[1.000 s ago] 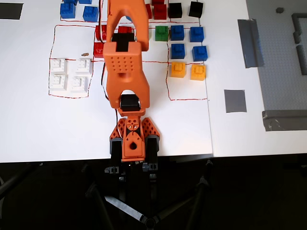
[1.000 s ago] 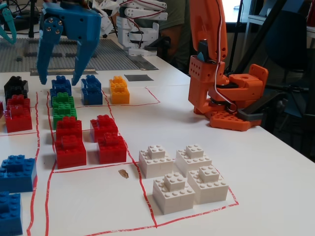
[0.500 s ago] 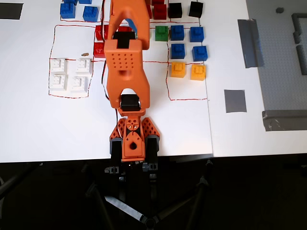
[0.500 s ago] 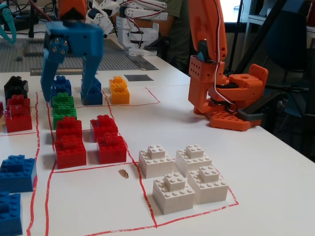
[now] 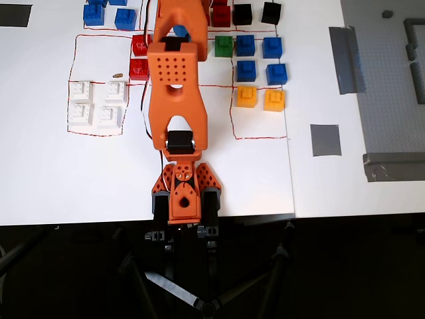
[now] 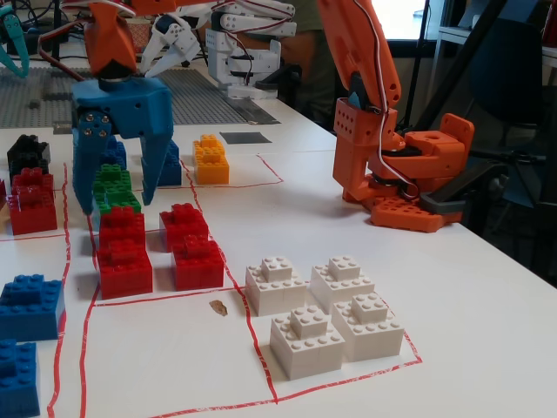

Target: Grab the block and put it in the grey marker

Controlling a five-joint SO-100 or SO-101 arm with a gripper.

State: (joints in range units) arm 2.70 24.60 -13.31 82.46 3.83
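Note:
The green block (image 5: 224, 45) sits on the white table at the left end of a block grid, next to blue blocks. In the fixed view the green block (image 6: 114, 186) shows between the two fingers of my blue gripper (image 6: 116, 205), which is open, points down and is empty. Overhead, the orange arm (image 5: 174, 86) covers most of the gripper and lies left of the block, so I cannot tell whether the fingers are around it or in front of it. The grey marker (image 5: 325, 139) lies bare at the right; it also shows in the fixed view (image 6: 244, 137) beyond the yellow blocks.
Red blocks (image 6: 152, 248) stand just before the gripper, white blocks (image 6: 322, 313) nearer the camera. Blue blocks (image 5: 259, 58), orange-yellow blocks (image 5: 260, 98) and black blocks (image 5: 257, 13) surround the green one. Grey tape strips (image 5: 347, 60) and a studded baseplate (image 5: 392, 100) lie at the right.

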